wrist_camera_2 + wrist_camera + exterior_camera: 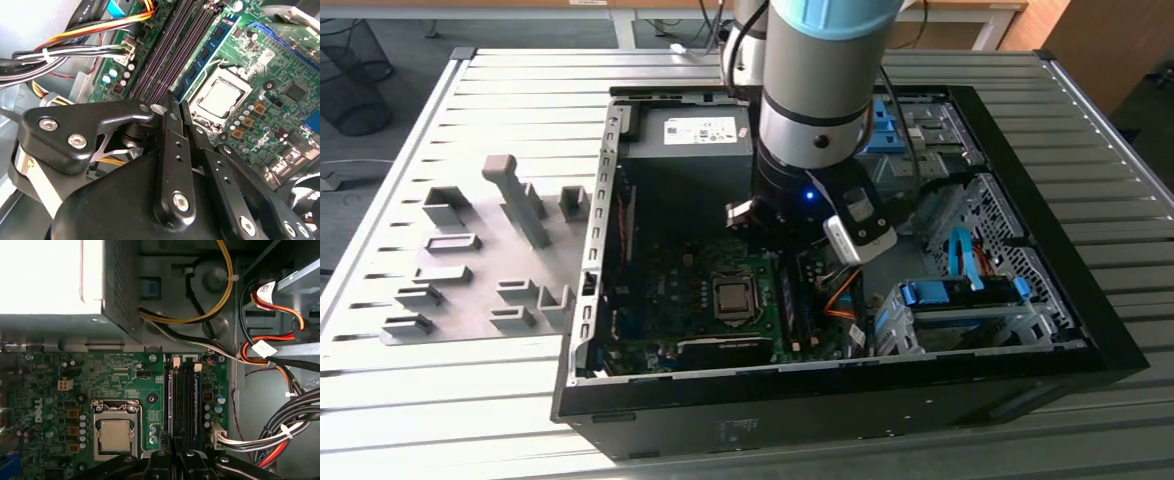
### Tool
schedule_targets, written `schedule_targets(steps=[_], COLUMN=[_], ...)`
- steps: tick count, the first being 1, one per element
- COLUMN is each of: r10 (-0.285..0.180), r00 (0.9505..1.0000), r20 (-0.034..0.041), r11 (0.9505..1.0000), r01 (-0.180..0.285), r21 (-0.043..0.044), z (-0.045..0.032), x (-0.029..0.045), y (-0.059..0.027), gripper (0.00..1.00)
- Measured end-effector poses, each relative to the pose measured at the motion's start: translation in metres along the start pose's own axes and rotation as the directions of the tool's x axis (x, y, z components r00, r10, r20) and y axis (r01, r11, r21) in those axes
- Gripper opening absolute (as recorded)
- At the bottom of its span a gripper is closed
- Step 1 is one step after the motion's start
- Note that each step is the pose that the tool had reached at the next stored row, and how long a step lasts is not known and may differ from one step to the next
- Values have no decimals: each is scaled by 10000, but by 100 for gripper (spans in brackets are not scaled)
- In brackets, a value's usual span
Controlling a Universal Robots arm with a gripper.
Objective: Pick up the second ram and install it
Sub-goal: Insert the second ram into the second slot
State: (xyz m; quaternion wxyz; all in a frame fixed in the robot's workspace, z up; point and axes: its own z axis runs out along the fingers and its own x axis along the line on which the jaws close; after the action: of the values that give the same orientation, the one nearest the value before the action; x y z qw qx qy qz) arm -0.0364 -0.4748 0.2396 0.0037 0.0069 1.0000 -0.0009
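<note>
A bluish-green ram [207, 52] with black chips stands seated in the black slot nearest the CPU socket [222, 95]. In the first wrist view that ram [170, 400] is a thin bluish strip beside the other long slots [186, 400]. My gripper [178, 102] is shut, its two black fingers pressed close with nothing visible between them. The tips hover at the near end of the slot row, in line with the stick, and I cannot tell whether they touch it. In the exterior view the arm [814, 110] reaches down into the open computer case [1067, 350] over the motherboard [707, 320].
Bundled cables [270, 355] run beside the slots on the side away from the CPU socket [116, 432]. The power supply [687, 150] fills the far left corner of the case. A drive cage with blue parts [961, 300] stands on the exterior view's right. Grey holder blocks [480, 250] sit outside on the slatted table.
</note>
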Motion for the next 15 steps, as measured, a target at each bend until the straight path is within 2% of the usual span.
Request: schedule_targets(steps=[4, 10, 15], r10=[4, 4, 5], r00=[10000, 10000, 10000], r20=[-1, -1, -2], r11=[10000, 10000, 10000], r01=[-4, -4, -5], r21=[-24, -24, -65], z=[41, 44, 72], x=[-6, -7, -23], y=[0, 0, -2], gripper=[14, 14, 14])
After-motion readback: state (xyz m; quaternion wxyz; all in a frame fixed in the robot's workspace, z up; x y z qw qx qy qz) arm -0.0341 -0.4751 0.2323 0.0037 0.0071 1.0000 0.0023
